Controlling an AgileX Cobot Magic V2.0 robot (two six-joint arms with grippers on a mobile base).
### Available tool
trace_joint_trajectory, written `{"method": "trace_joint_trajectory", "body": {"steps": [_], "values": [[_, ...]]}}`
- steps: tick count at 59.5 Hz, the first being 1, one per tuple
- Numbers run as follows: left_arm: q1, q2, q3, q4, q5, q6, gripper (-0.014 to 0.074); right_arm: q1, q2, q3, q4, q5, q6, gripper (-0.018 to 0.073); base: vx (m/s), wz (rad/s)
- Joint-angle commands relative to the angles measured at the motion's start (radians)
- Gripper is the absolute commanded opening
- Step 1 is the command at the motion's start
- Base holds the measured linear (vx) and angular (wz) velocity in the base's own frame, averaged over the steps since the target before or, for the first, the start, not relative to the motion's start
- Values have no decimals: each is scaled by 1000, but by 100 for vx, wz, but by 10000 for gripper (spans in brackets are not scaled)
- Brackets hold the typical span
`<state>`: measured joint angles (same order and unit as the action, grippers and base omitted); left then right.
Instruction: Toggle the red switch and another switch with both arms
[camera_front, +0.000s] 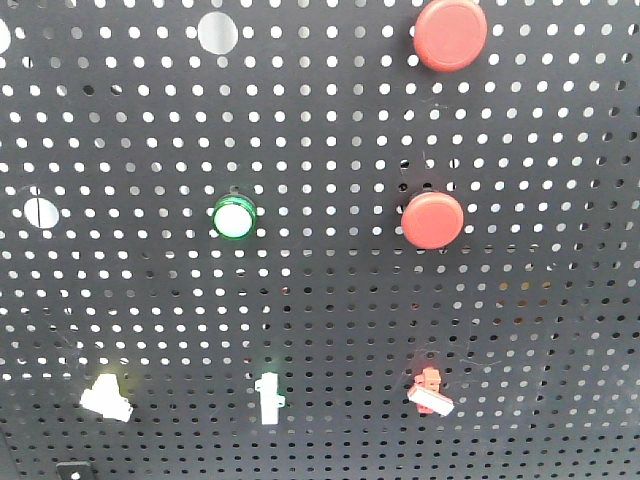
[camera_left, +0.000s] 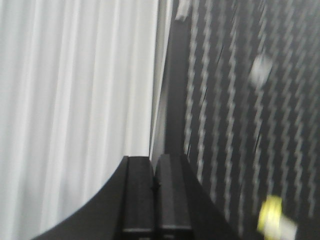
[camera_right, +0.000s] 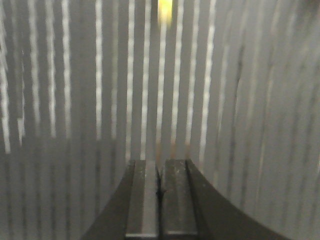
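1. The left gripper (camera_left: 154, 162) has its two dark fingers (camera_left: 137, 200) pressed side by side, with only a thin seam between them – closed on nothing.
2. Ahead of it and to its right runs the black pegboard (camera_left: 235, 125), badly blurred. To its left hangs a white curtain (camera_left: 75, 100).
3. Close to the right of the left gripper's fingers, a small yellow-and-white part (camera_left: 274, 220) sticks out of the board. Farther ahead on the same side is a white blob (camera_left: 261, 70), too smeared to name.
4. The right gripper (camera_right: 159, 165) is likewise closed and empty, finger against finger. The board fills the view beyond it, its holes drawn into streaks.
5. Straight ahead of the right gripper's tips, at the far edge of that view, is a yellow smear (camera_right: 165, 10). What it is cannot be told.
6. The red switch (camera_front: 430, 390) shows only in the front view, low on the right of the board. It sits below the lower round red button (camera_front: 432, 220) and to the right of an upright white toggle (camera_front: 268, 397). Its white lever tip slants down to the right.
7. Neither gripper appears in the front view – so how the red switch lies relative to either one cannot be told.
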<state>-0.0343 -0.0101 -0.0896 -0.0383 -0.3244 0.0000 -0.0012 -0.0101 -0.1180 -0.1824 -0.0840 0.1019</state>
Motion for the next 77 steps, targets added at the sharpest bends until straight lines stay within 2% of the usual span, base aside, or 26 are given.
{"method": "trace_joint_trajectory", "body": {"steps": [1,6,11,16,28,40,46,56,64,77], "values": [[2,43,-191,118,36,-15,3,-1,51,-155,-37,-25,-10,-6,0,0],[2,128,-353,228,164,-15,3,-1,134,-260,-62,41,-10,-6,0,0],[2,219,-453,285,239,-15,3,-1,218,-318,-61,58,-10,-6,0,0],[2,302,-505,286,264,-15,3,-1,298,-334,-61,41,-9,-6,0,0],[2,451,-473,278,288,-53,3,-1,444,-334,-55,19,-6,-6,0,0],[-11,516,-434,279,217,-56,3,-1,483,-334,-53,-42,-6,-6,0,0],[-56,549,-430,283,173,-56,3,-1,483,-334,-50,-44,-1,-6,0,0],[-173,623,-430,317,154,-55,3,-1,483,-334,5,-44,-1,-6,0,0],[-248,694,-430,316,122,-55,3,-1,483,-334,9,-44,-1,-6,0,0],[-319,791,-431,313,65,-56,3,-1,483,-334,9,-44,-1,-6,0,0]]}}
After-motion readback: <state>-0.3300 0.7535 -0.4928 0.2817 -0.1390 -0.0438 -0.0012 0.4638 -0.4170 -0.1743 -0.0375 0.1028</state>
